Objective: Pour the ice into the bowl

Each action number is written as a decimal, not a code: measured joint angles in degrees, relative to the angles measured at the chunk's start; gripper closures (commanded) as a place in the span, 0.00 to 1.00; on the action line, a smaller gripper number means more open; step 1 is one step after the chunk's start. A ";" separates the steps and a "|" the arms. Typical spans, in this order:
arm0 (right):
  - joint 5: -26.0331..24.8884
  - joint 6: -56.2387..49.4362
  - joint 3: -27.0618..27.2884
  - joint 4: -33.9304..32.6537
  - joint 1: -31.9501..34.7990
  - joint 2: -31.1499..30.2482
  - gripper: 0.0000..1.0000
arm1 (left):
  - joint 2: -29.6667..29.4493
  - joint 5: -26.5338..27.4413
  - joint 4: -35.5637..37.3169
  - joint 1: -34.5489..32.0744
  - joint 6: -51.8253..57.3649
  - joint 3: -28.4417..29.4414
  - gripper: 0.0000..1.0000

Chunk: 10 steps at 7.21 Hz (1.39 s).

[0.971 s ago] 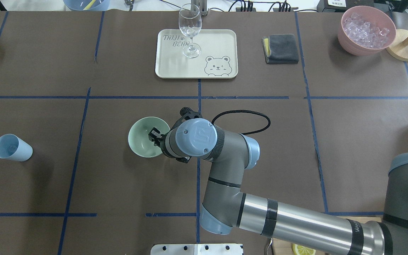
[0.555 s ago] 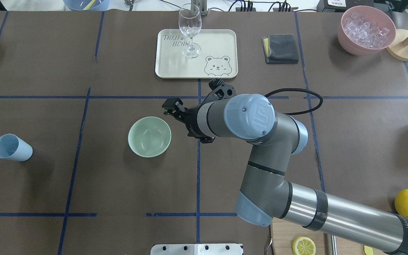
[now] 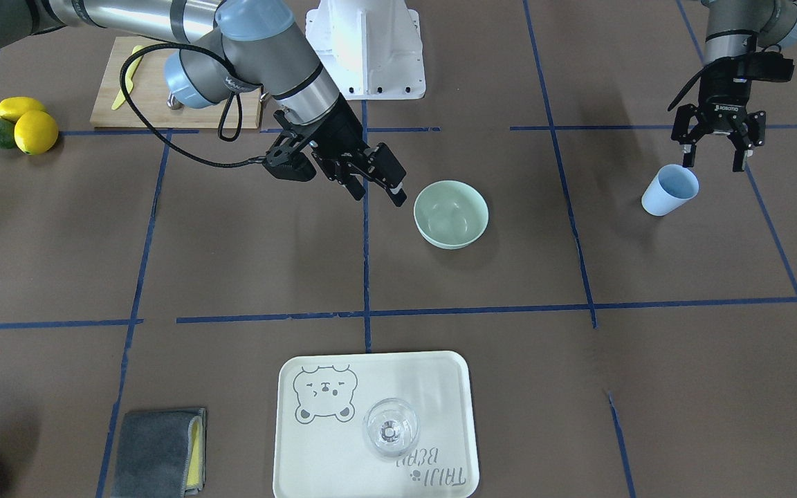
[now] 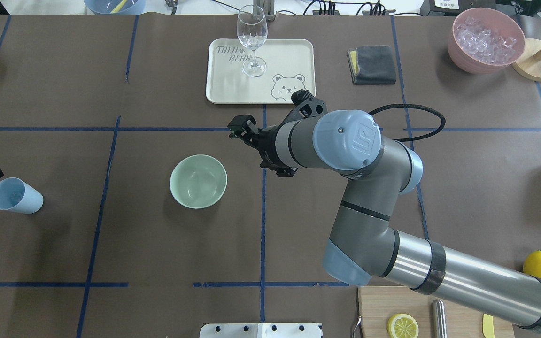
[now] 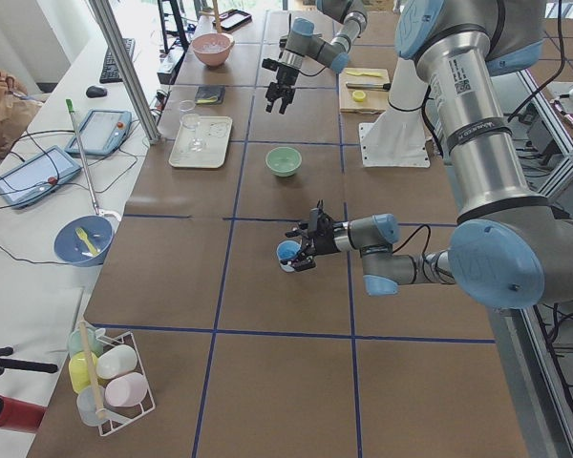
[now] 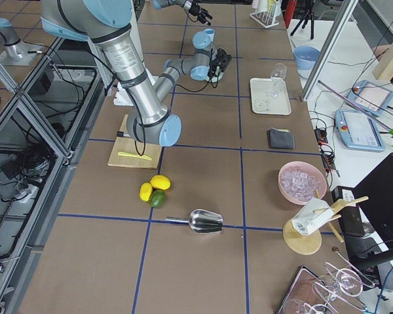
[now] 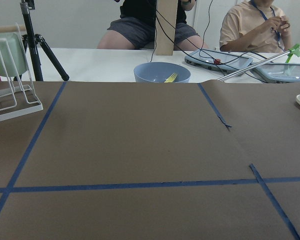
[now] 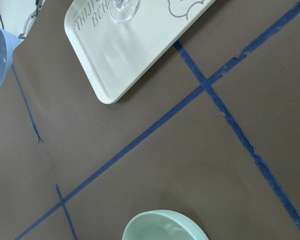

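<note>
The pale mint-green bowl [image 4: 198,181] stands upright near the table's middle and looks empty; it also shows in the front view [image 3: 451,213] and at the bottom of the right wrist view [image 8: 165,227]. My right gripper [image 4: 239,129] is open and empty, hovering apart from the bowl, beyond its right rim; it also shows in the front view [image 3: 379,196]. A blue cup [image 4: 16,195] sits at the far left. My left gripper [image 3: 712,160] is open just above the cup [image 3: 670,190], not holding it. The cup holds no ice.
A cream tray [image 4: 294,56] with a wine glass [image 4: 252,40] lies at the back, a grey cloth [image 4: 373,64] to its right. A pink container [image 4: 463,58] full of ice cubes [image 4: 485,37] stands back right. A cutting board [image 3: 156,104] and lemons [image 3: 35,130] lie near the robot.
My right gripper has lifted off the bowl's rim and moved back and to the right, clear of it. My left gripper has come in at the left edge next to the blue cup.
</note>
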 measured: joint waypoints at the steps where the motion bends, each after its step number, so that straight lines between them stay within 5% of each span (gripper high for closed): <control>1: 0.00 -0.02 -0.18 0.00 0.02 -0.04 0.00 | 0.32 4.11 0.10 4.92 -0.89 0.04 0.01; 5: 0.05 -0.08 -0.27 0.08 0.05 -0.16 0.00 | 0.40 12.82 11.00 16.86 -14.91 0.79 0.01; 10: 0.08 0.09 -0.11 5.93 0.02 -3.28 0.00 | -1.15 21.85 15.98 18.04 -23.50 3.30 0.01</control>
